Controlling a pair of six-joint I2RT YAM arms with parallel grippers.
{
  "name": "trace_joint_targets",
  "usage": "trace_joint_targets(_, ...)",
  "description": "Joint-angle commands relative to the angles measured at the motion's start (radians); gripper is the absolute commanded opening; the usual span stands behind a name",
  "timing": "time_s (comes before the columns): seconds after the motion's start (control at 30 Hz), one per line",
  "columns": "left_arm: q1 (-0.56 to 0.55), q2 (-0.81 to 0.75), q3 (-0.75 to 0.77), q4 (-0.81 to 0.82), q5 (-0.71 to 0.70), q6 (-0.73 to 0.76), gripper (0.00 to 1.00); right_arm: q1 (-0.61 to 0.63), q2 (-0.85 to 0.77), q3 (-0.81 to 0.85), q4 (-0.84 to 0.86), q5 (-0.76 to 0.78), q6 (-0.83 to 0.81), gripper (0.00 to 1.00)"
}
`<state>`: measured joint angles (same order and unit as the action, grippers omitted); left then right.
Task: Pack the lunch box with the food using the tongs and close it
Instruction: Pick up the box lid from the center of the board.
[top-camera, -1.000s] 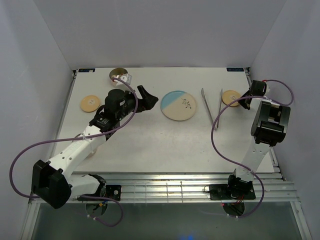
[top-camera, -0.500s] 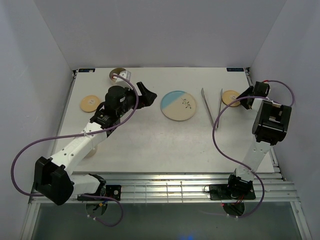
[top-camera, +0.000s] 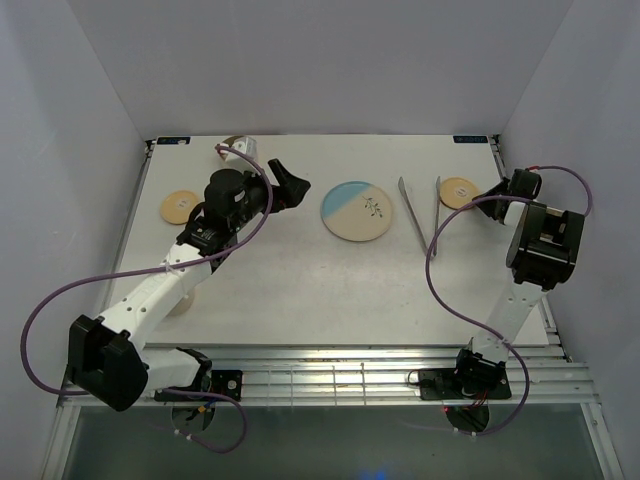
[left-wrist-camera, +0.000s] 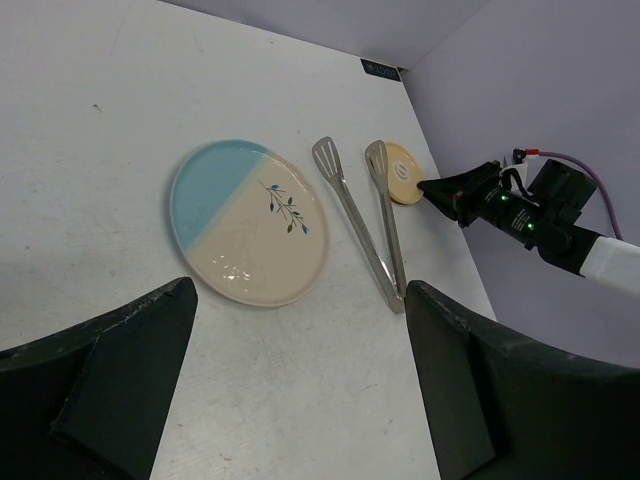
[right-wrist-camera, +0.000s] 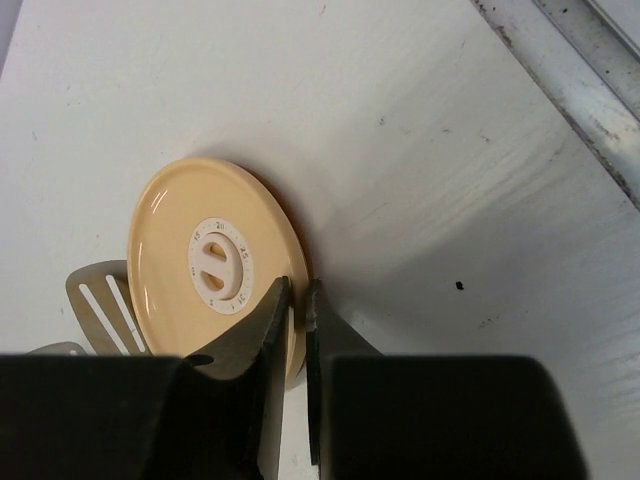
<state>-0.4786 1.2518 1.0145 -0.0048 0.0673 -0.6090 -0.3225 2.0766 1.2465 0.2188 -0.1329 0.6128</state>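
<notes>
The slim long silver metal tongs (left-wrist-camera: 362, 228) lie flat on the white table (top-camera: 330, 290). They are between the round cream-and-blue plate (left-wrist-camera: 235, 255) and a flat round light-wood lid (right-wrist-camera: 215, 270). Their long way runs from far to near. The two flat spoon ends point to the back wall, and the joined end points to the robot. The right pincer (right-wrist-camera: 298, 288) is on the other side of the lid, so the tongs lie to its left with the lid in between. Its two fingers are pinched almost shut, and the edge of the lid looks to sit between them. The lid touches one spoon end and seems to lie a little over it. The left pincer (top-camera: 290, 180) is wide and holds nothing. It hangs left of the plate, well apart from the tongs, so the right arm is the nearer one. It looks like the lid must come off the tongs first. Then the pincer should grab the tongs across their long way, not along it.
</notes>
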Motion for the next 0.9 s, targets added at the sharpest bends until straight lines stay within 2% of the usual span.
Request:
trace_joint_targets(0.0,0.011,-0.028,0.016,0.023,0.000,0.011,0.95,-0.043,0.004,-0.039,0.031,-0.007,0.050,0.08)
trace_joint_targets(0.5,0.081,0.095,0.093,-0.009,0.006,0.012,0.95,-0.062,-0.190,-0.094,0.059,0.039,0.053,0.08)
trace_joint_targets(0.6,0.132,0.147,0.134,-0.029,0.026,0.012,0.95,-0.063,-0.210,-0.104,0.059,0.042,0.056,0.08)
trace_joint_targets(0.73,0.286,0.263,0.228,-0.087,0.116,0.000,0.94,-0.062,-0.278,-0.125,0.059,0.073,0.048,0.08)
trace_joint_targets(0.87,0.383,0.447,0.445,-0.188,0.068,0.011,0.93,-0.062,-0.345,-0.137,0.068,0.064,0.038,0.08)
